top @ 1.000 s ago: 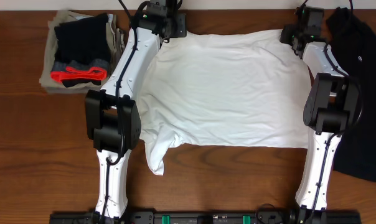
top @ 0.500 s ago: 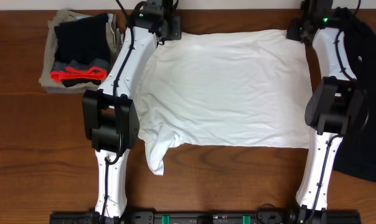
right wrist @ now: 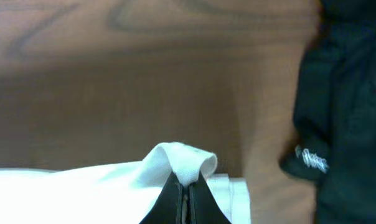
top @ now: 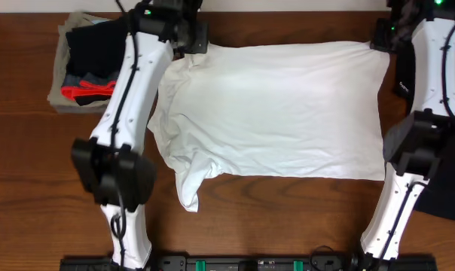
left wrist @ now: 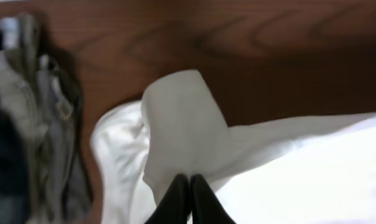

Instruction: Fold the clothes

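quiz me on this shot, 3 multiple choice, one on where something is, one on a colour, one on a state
1. Where is the folded stack?
A) left of the white T-shirt
B) on top of it
C) right of it

2. What colour is the loose shirt at the far right?
A) green
B) grey
C) black

3. What is the right tool doing?
A) standing open
B) shut on the white T-shirt
C) shut on the folded stack

Answers:
1 A, the overhead view shows the stack beside the T-shirt's far left corner.
2 C, it reads black in the overhead and right wrist views.
3 B, the right wrist view shows it pinching a fold of white cloth.
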